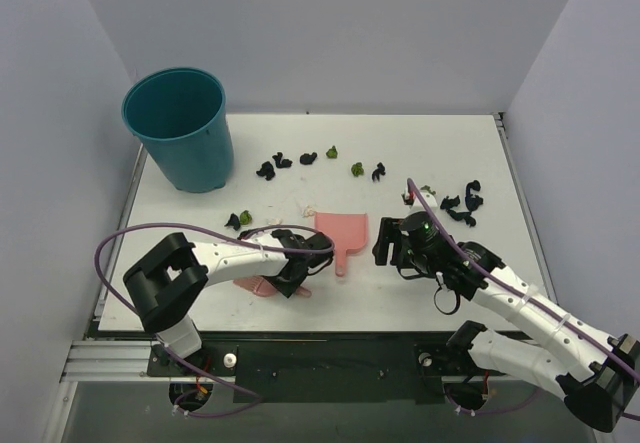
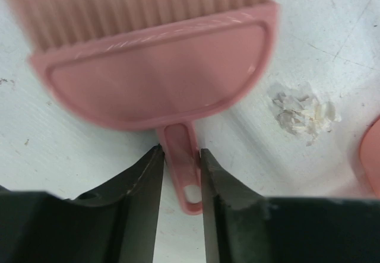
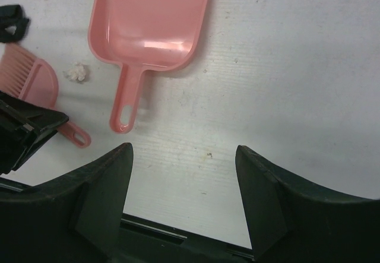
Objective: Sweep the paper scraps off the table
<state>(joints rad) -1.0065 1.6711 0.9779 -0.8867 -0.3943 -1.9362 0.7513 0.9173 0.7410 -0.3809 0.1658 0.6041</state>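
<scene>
The pink brush (image 1: 254,285) lies on the white table (image 1: 430,143) near the front left. My left gripper (image 1: 292,275) is shut on its thin handle (image 2: 181,162), with the bristle head (image 2: 154,79) pointing away from the jaws. The pink dustpan (image 1: 342,231) lies flat just right of it and shows in the right wrist view (image 3: 151,25). My right gripper (image 1: 386,250) is open and empty, over bare table right of the dustpan handle. Black and olive paper scraps (image 1: 308,158) are strewn across the middle, with a cluster (image 1: 462,203) at right. A whitish scrap (image 2: 303,111) lies by the brush.
A teal bucket (image 1: 185,128) stands at the back left corner. Pale walls enclose the table on three sides. An olive scrap (image 1: 245,218) and a whitish one (image 1: 308,208) lie just behind the brush and dustpan. The table's front edge (image 3: 160,230) shows at the bottom of the right wrist view.
</scene>
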